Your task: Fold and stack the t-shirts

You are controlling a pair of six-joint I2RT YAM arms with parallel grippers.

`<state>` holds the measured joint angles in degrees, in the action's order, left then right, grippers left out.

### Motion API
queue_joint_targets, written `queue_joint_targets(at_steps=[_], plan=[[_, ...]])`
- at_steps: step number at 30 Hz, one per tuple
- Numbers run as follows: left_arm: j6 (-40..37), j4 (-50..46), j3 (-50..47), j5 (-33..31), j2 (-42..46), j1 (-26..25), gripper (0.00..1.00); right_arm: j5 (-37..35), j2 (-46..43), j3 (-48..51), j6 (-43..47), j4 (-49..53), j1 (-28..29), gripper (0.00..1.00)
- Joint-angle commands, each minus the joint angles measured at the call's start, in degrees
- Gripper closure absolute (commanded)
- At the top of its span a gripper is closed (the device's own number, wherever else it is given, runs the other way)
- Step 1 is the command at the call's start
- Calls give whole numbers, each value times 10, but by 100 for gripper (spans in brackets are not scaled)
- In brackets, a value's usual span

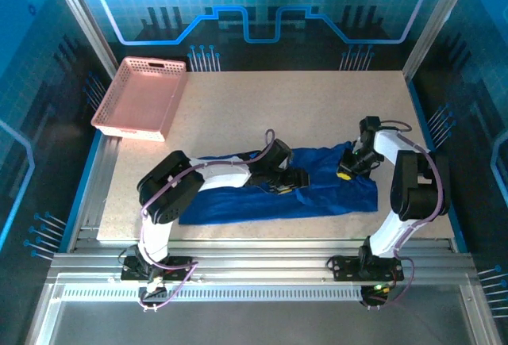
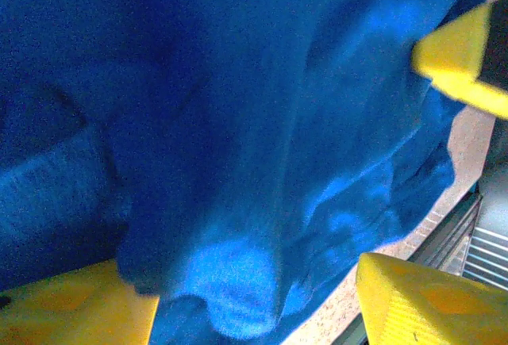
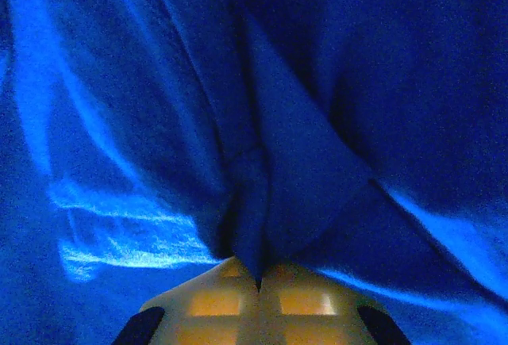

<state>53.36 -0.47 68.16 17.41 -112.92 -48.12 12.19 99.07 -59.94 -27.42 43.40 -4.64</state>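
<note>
T-shirt [image 1: 333, 190] soft matt cloth, basket [image 1: 110, 91] plastic lattice, tabletop [image 1: 317, 107] speckled & matt.

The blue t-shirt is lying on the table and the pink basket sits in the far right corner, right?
Not quite. The pink basket sits in the far left corner, not the right; the top external view shows it. The blue t-shirt does lie on the table.

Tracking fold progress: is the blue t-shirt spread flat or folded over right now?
Partly folded: the t-shirt lies as a rumpled, doubled-over band on the table, and the right pincer pinches a crease.
</note>
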Motion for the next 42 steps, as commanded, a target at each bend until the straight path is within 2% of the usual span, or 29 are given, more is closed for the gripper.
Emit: queue_joint_targets(at_steps=[1, 8, 11, 20, 22, 26, 31, 42], plan=[[14, 18, 26, 34, -11, -12, 33, -6, 19, -38, 5, 6, -17, 99], [23, 34, 47, 43, -7, -15, 33, 4, 27, -40, 9, 5, -23, 95], [20, 0, 61, 5, -12, -15, 33, 6, 24, -38, 10, 4, -23, 95], [-21, -183, 115, -107, -29, -25, 36, 14, 24, -37, 17, 5, -26, 95], [-21, -189, 128, -122, -41, -26, 36, 16, 22, -37, 17, 5, -26, 95], [-20, -176, 161, -143, -67, -26, 35, 16, 20, -40, 18, 8, -26, 95], [-19, -128, 178, -134, -77, -26, 35, 18, 21, -40, 18, 8, -27, 95], [28, 100, 73, -56, -37, -30, 35, 23, 35, -44, 19, 3, -26, 94]])
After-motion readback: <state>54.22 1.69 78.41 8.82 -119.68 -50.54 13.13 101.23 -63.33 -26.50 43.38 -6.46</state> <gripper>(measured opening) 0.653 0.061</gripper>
